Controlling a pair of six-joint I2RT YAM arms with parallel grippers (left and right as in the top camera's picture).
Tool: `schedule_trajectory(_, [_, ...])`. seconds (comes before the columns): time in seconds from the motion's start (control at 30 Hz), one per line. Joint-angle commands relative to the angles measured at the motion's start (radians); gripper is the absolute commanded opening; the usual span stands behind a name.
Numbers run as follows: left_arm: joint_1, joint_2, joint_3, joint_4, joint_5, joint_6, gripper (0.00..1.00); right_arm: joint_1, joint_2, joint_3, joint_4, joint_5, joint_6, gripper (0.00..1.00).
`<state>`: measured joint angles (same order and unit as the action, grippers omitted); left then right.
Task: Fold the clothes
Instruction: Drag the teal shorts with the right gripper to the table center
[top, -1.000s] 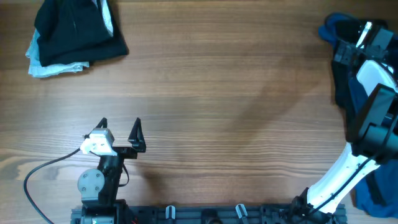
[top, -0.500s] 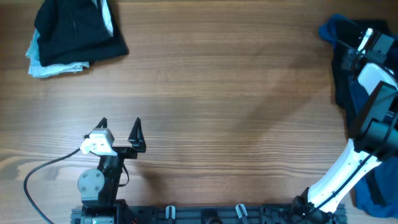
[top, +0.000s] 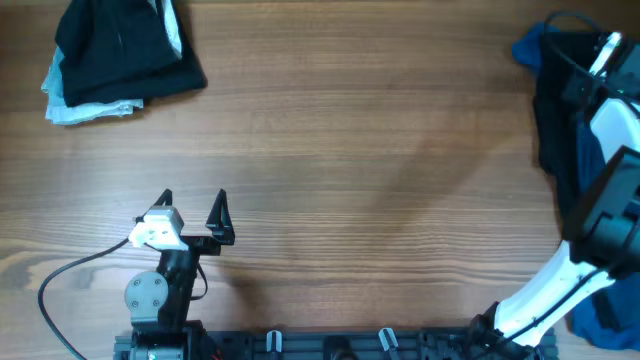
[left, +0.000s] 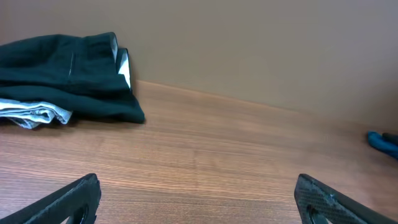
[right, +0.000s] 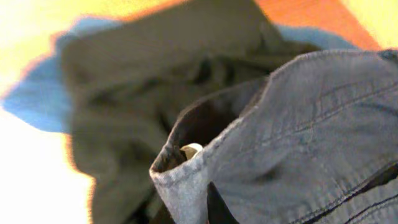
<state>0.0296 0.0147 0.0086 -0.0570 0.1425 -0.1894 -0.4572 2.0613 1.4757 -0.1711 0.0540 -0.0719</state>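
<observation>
No lettering, brand, number or sign is showing legibly in any of the three views. The folded dark garment (left: 68, 74) on the table and the seamed blue-grey garment (right: 311, 143) filling the right wrist view are presenting only plain fabric, stitching and a small pale button (right: 191, 150).
</observation>
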Motion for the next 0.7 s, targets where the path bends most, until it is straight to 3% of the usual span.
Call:
schedule_trajectory(0.0, [0.007, -0.005, -0.003, -0.007, -0.006, 0.002, 1.0, 0.028, -0.117, 0.019, -0.002, -0.142, 0.056, 0.04])
schedule_trajectory(0.33, [0.007, -0.005, -0.003, -0.007, -0.006, 0.002, 1.0, 0.185, -0.222, 0.018, -0.048, -0.29, 0.109, 0.04])
schedule_trajectory(0.67, [0.007, -0.005, -0.003, -0.007, -0.006, 0.002, 1.0, 0.615, -0.185, 0.014, -0.058, -0.291, 0.183, 0.07])
